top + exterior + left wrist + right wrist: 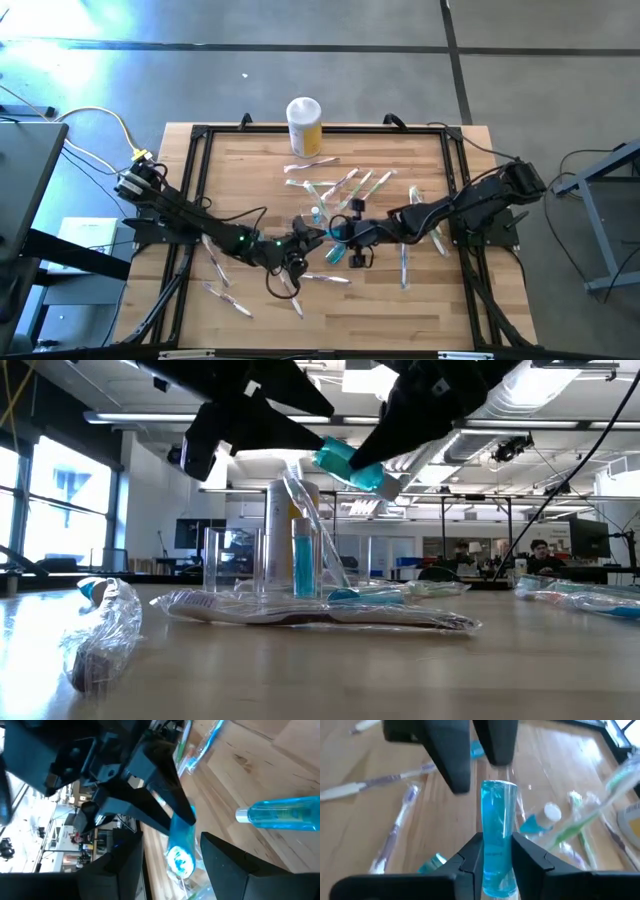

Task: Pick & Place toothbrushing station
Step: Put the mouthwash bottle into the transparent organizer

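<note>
Near the centre of the high view, both arms are meeting over the wooden bench [250, 170]. The right gripper [492, 851] is clamping a small blue tube [496, 835] between its jaws; in the right wrist view the tube is sticking out past the fingertips, its clear rounded end pointing toward the other arm's two dark fingers [447, 755]. In the low view the same tube is hanging tilted in the upper middle of the frame, off the bench surface.

The left gripper [172, 845] is sitting just beside the tube's end with its jaws standing apart; whether they are touching the tube cannot be told.

The toothbrushing station [262, 565], a clear plastic container, is standing upright on the bench at centre-left of the low view, with a blue tube and a toothbrush leaning inside it. In the high view it is too faint to place exactly.

Wrapped toothbrushes [345, 185] are lying scattered across the middle of the bench, with more at lower left. A white-lidded yellow jar [304, 125] is standing at the top edge of the bench. A second blue bottle [282, 813] is lying flat on the wood at the right of the left wrist view.
</note>
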Controlling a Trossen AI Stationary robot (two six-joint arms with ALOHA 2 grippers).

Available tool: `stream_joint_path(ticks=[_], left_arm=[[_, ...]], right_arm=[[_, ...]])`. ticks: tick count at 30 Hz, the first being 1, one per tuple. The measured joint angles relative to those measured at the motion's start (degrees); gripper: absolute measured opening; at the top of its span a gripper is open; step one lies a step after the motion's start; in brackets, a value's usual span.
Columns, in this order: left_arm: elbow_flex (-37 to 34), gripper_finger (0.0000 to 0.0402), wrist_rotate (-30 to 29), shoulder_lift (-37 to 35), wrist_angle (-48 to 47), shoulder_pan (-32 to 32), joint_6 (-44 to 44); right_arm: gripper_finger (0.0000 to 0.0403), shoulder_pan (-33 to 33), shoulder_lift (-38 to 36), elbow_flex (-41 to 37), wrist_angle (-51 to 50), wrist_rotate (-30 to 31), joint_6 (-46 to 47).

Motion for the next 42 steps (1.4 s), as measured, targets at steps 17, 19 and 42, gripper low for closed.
stream_joint_path(ticks=[17, 19, 42], left_arm=[[0.0, 0.0191, -1.2, 0.0, -1.5, 0.0, -1.9], [0.0, 0.0191, -1.2, 0.0, -1.2, 0.0, -1.8], [0.0, 0.0073, 1.1, 0.0, -1.4, 0.1, -2.6]], right_arm=[[0.0072, 0.8, 0.0, 0.1, 4.1, -1.8, -3.5], [0.0072, 0.8, 0.0, 0.1, 4.1, -1.8, -3.5], [0.0074, 0.8, -0.1, 0.0, 4.1, -3.7, -3.7]])
